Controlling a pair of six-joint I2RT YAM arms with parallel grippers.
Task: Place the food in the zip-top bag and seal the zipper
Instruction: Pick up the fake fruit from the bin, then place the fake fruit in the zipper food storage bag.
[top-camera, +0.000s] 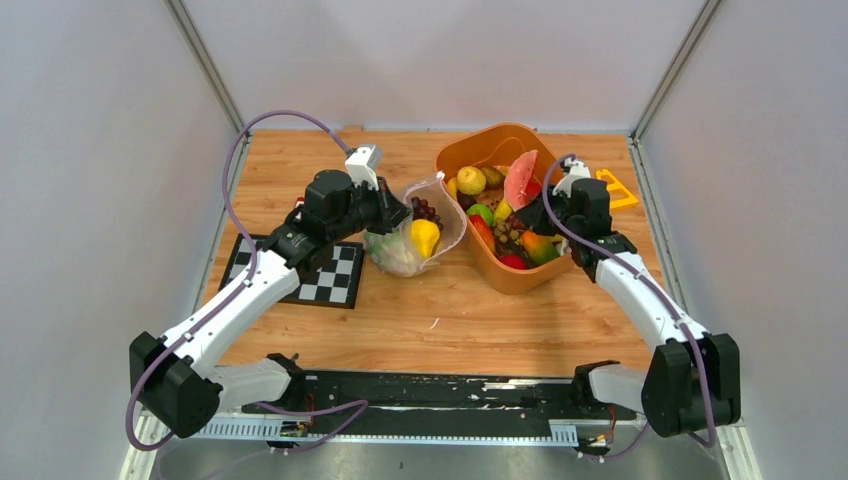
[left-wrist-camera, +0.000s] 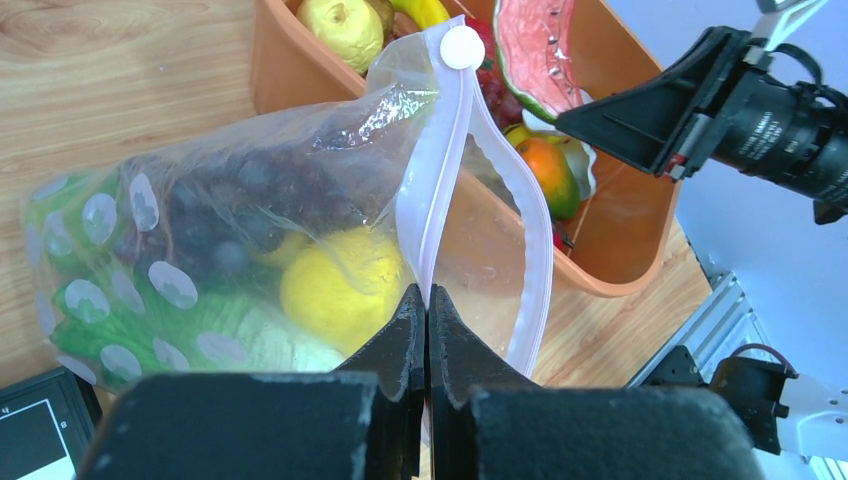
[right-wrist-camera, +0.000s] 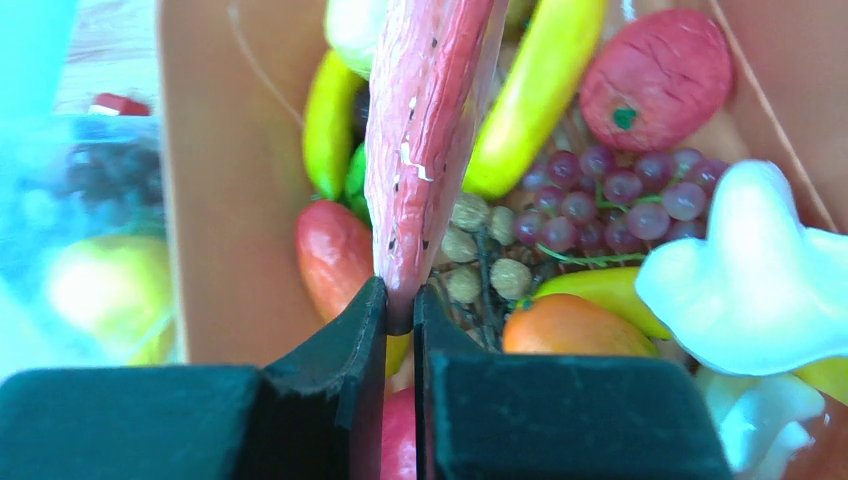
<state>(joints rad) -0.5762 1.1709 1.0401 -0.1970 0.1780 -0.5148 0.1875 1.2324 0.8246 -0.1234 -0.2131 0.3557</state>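
Observation:
The clear dotted zip-top bag (top-camera: 415, 240) lies left of the orange basket (top-camera: 470, 150), holding purple grapes (top-camera: 425, 210), a yellow lemon (top-camera: 425, 236) and green cabbage (top-camera: 395, 255). My left gripper (top-camera: 392, 216) is shut on the bag's zipper strip (left-wrist-camera: 432, 215) and holds the mouth up and open; the bag (left-wrist-camera: 230, 240) fills the left wrist view. My right gripper (top-camera: 537, 212) is shut on the watermelon slice (top-camera: 520, 180) and holds it upright over the basket; it also shows in the right wrist view (right-wrist-camera: 425, 120). More food lies in the basket: grapes (right-wrist-camera: 620, 190), banana (right-wrist-camera: 535, 90), mango (right-wrist-camera: 570, 325).
A checkerboard (top-camera: 320, 275) lies under my left arm. A yellow triangular frame (top-camera: 618, 188) lies to the right of the basket. A small red block (right-wrist-camera: 118, 103) sits beyond the bag. The basket wall (left-wrist-camera: 620, 250) stands close to the bag's mouth.

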